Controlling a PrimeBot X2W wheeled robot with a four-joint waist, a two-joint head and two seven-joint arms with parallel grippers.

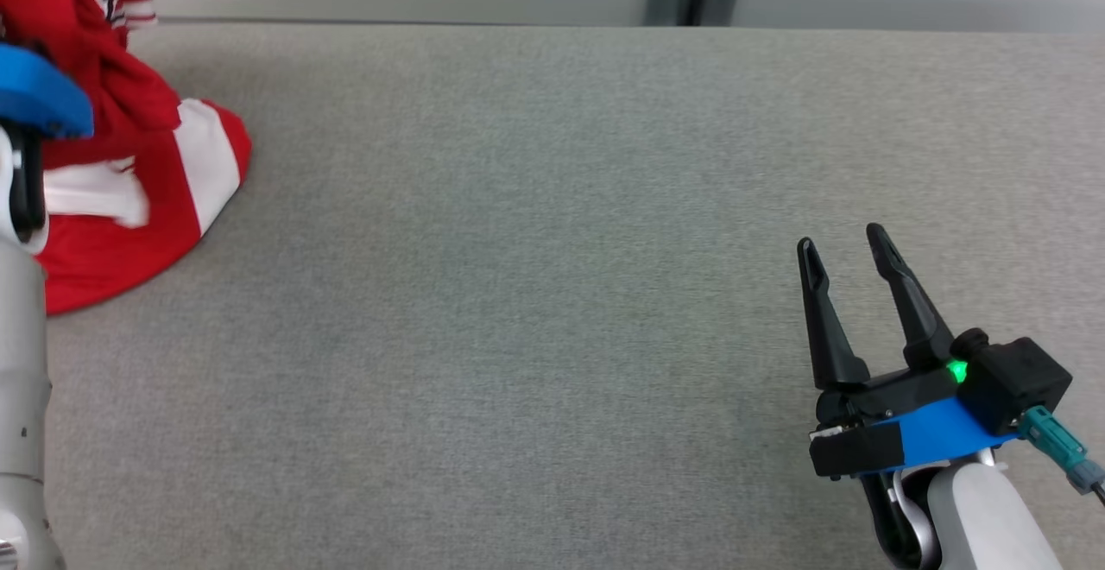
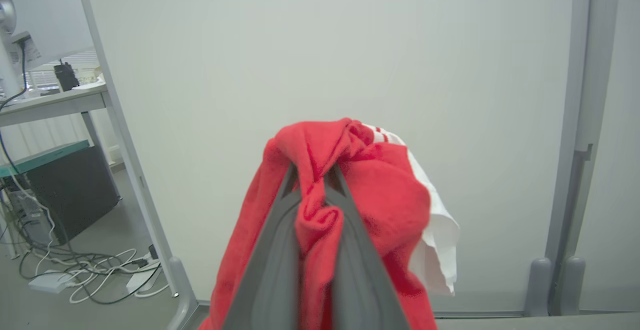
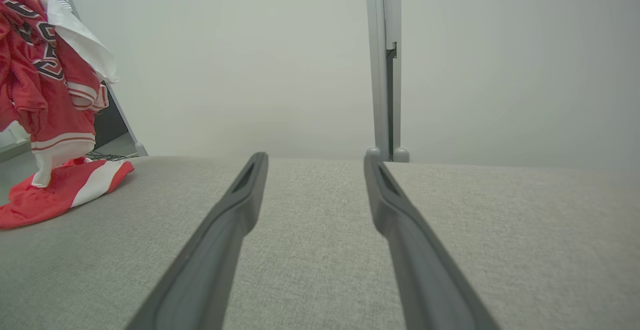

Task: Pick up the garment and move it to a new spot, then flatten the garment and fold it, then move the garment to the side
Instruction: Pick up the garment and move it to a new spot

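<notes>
The red-and-white garment (image 1: 112,104) is hanging at the far left of the table (image 1: 518,294), hem clear of it, because the left gripper (image 2: 312,175) is clenching a bunched fold for carrying, while the right gripper (image 1: 842,237) is hovering released, well apart.

Soft cloth garment (image 1: 129,207) over matt woven tabletop (image 1: 518,294).
</notes>
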